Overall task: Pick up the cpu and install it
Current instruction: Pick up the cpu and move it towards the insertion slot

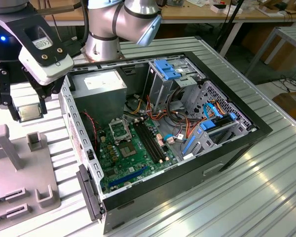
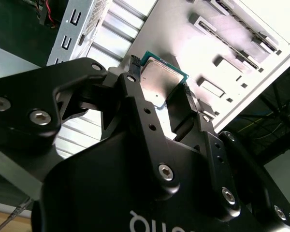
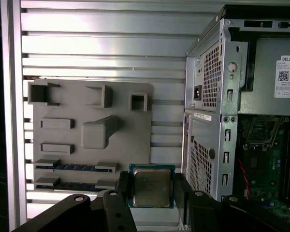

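cpu (image 3: 151, 187) clamped by opposite edges in the hand (image 3: 152, 186), clear above the grey tray (image 3: 67, 104).

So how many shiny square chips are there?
1. The cpu is pinched in the hand, held above the table beside the open computer case. More could be hidden inside the case.

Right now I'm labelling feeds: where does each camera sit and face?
Exterior view: off the arm, looking down into the open computer case; arm and tool show.
First wrist view: on the wrist, facing down past the tool onto the grey tray.
Second wrist view: on the wrist, close along the tool's fingers.
All share the cpu in the tool.
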Controlling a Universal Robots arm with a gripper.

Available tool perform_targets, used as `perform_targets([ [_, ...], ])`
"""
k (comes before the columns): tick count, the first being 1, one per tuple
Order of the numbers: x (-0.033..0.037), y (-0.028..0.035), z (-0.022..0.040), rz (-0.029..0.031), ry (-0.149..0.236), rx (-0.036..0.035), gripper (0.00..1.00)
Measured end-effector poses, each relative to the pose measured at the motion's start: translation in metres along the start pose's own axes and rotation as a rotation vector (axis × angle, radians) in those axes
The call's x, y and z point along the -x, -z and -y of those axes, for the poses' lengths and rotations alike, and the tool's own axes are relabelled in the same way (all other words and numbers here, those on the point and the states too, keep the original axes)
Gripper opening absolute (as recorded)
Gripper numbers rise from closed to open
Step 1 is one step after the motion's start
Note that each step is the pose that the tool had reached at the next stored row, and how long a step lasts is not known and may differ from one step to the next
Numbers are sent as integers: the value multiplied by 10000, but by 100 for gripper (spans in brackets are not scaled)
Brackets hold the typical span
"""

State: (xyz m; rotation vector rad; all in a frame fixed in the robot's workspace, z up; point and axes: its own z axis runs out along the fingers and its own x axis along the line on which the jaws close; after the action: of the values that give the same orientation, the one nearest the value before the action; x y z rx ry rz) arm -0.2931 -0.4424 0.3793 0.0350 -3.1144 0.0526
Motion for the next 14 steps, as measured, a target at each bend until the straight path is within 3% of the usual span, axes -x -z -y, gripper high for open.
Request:
perform_targets([
  [14, 70, -5, 1, 0, -1, 0, 47],
])
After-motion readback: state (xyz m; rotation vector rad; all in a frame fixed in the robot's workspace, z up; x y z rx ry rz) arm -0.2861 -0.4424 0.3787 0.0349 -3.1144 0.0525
